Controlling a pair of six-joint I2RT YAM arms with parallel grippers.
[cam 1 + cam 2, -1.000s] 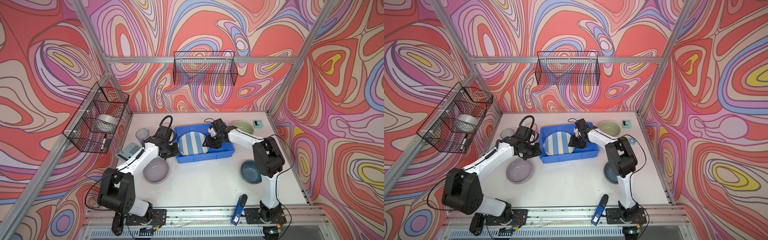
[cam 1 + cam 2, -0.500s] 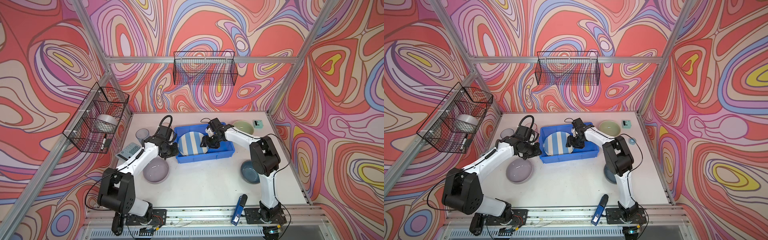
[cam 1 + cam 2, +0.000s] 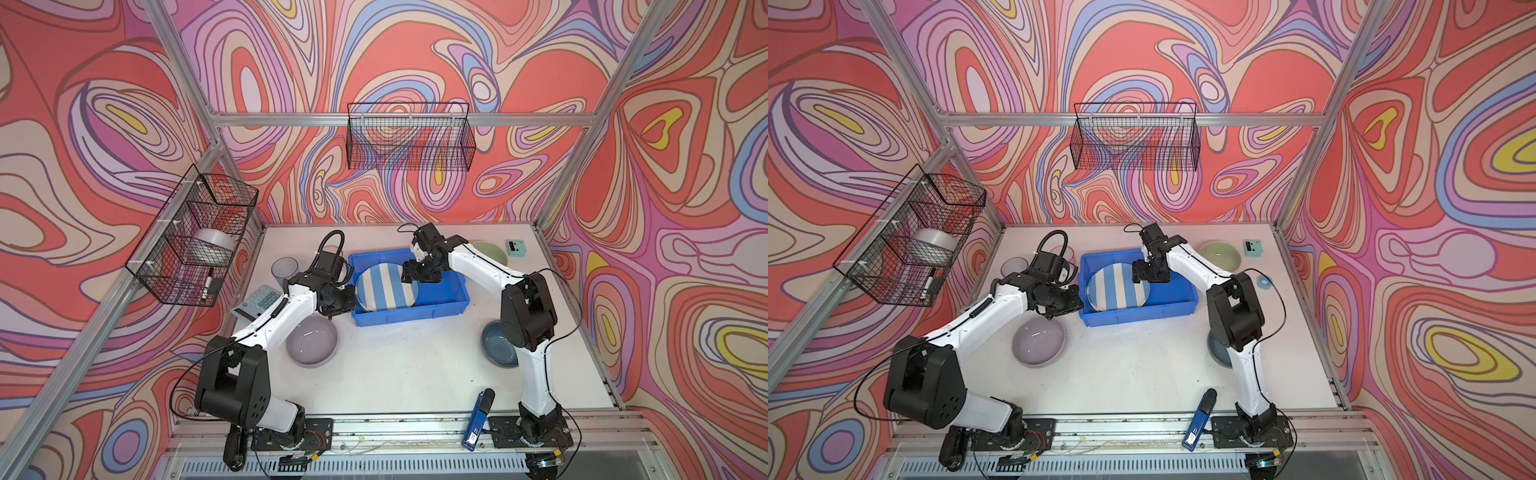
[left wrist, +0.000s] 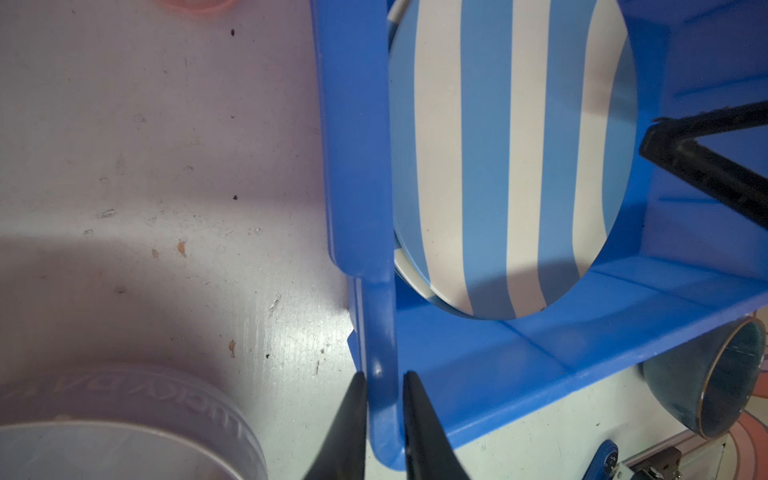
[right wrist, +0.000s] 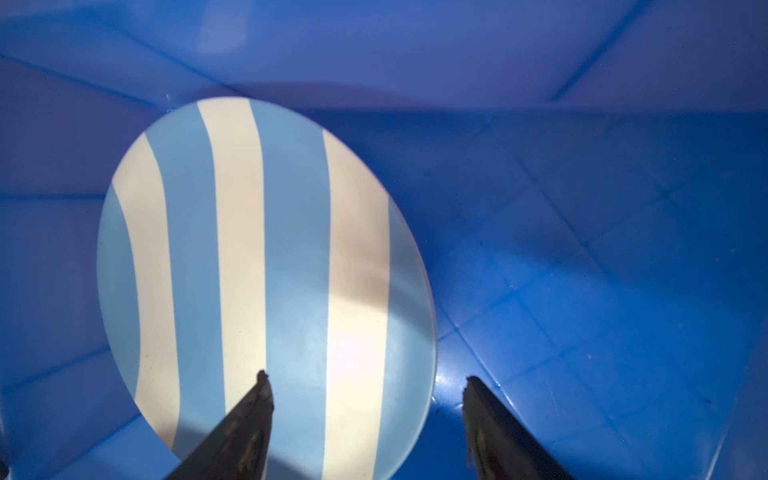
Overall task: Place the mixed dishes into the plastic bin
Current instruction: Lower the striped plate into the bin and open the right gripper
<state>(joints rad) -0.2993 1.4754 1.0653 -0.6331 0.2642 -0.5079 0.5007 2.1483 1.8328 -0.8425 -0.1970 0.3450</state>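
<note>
On the worktop sat the bin (striped plate inside); left fingers pinched its rim; right fingers gaped over the plate.

Evenly bright; shadow across striped plate, edges seemingly blurred.

In the bright blue rectangular plastic bin, the right half of the floor is bare and open from above. The round blue-and-white striped plate fills the left half. The left gripper blocks the bin's left rim, clamped on it, and the right gripper hangs spread over the plate's right edge. Near the bin, the white tabletop lies free between the lavender bowl and the dark blue bowl.
</note>
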